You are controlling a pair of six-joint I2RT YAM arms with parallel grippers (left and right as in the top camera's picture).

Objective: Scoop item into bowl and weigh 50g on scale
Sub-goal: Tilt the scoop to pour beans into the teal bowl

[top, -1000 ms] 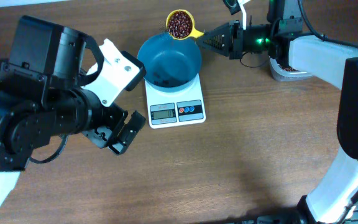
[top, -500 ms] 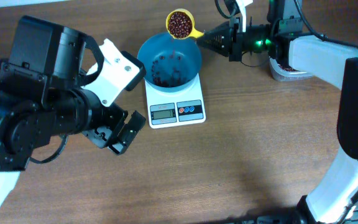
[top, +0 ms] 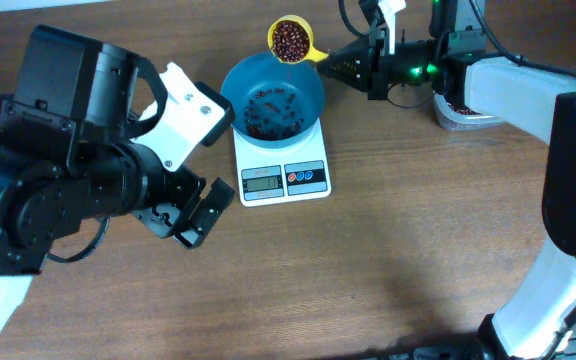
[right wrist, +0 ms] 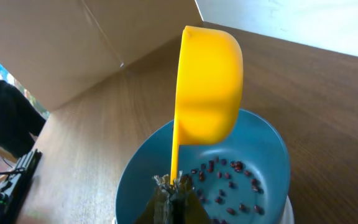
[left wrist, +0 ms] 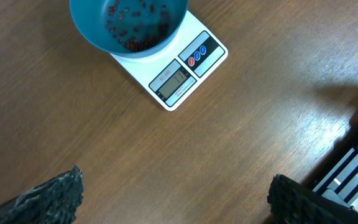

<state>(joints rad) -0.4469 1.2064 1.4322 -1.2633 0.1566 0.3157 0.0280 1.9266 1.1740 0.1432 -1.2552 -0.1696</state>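
Observation:
The teal-blue bowl [top: 273,100] stands on the white scale [top: 283,176] with several red-brown beans [top: 271,112] in its bottom. It also shows in the left wrist view [left wrist: 129,25] and the right wrist view [right wrist: 260,162]. My right gripper [top: 353,62] is shut on the handle of the yellow scoop [top: 290,40], which holds beans at the bowl's far rim. In the right wrist view the scoop [right wrist: 209,87] is tilted over the bowl. My left gripper [top: 193,220] is open and empty over bare table, left of the scale [left wrist: 182,78].
A white-rimmed tub [top: 460,112] with beans sits at the back right, mostly hidden by the right arm. The bulky left arm fills the left side of the table. A cardboard wall [right wrist: 92,43] stands beyond the table's left side.
More beans have dropped from the scoop into the bowl, which held only a few a second ago. The scoop has tilted slightly. The left arm has not moved.

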